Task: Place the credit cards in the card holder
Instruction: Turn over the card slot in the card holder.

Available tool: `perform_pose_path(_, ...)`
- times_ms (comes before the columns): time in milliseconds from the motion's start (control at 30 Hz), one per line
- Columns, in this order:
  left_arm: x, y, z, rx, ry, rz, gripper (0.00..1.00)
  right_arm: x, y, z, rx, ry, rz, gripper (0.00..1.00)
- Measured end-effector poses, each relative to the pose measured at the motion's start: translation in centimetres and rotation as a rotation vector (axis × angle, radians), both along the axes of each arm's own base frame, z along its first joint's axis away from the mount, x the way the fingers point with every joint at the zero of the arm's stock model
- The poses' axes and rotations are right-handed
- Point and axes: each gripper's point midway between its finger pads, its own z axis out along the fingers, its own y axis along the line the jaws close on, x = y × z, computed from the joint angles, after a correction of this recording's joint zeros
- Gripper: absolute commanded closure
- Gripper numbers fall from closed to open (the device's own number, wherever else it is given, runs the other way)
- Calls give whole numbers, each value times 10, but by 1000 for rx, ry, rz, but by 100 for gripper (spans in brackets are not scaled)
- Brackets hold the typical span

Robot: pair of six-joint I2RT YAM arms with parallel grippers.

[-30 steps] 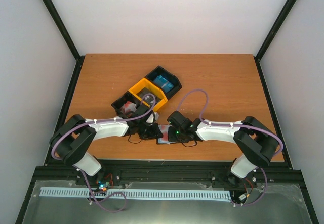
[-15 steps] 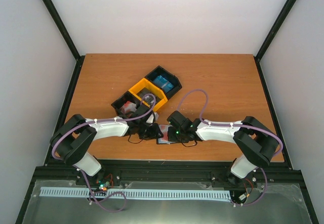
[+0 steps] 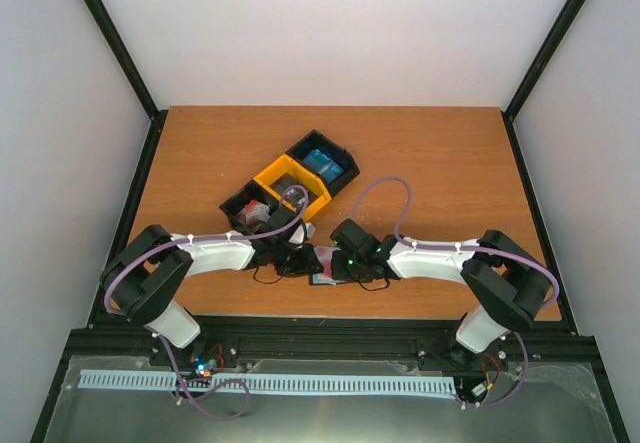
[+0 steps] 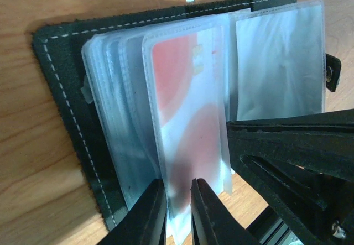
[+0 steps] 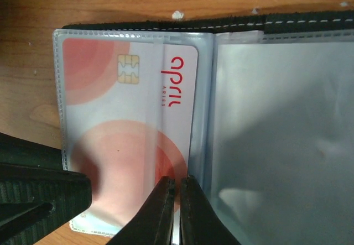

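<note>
Wooden desk [image 3: 450, 163] held the open card holder [image 4: 61, 90] at its near edge. My left jaws pinched the clear sleeve [image 4: 223, 118] around the red-and-white card [image 5: 110, 118], and my right jaws were clenched beside it. I feared a pull would tear the sleeve.

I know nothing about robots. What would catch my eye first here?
The left arm and right arm meet at the near edge of the table over an open black card holder. Close up, a red-and-white card sits in a clear sleeve pinched by the left jaws. Behind stands a black-and-yellow tray holding blue cards.
</note>
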Motion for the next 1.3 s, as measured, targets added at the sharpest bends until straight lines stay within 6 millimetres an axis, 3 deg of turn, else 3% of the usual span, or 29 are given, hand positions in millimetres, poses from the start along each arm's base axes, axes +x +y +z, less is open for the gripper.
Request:
perform_pose_path(267,-2,-4,3,-24,5,-19,85,0,-1,1,5,-9,-2,94)
perform_pose_path(467,-6,-9,9,-62,4,-60,82,-1,-14,7,-20,-32,-20,92)
perform_pose_path(800,-5,-27,30,-159,-24,-135,64,10,-41,55,-26,-171,-122,91)
perform_pose_path(967,1,-41,42,-219,-43,-165,61,11,-59,75,-26,-225,-182,90)
perform_pose_path(1300,11,-63,40,-265,-25,-205,54,0,-92,82,-54,-245,-259,90)
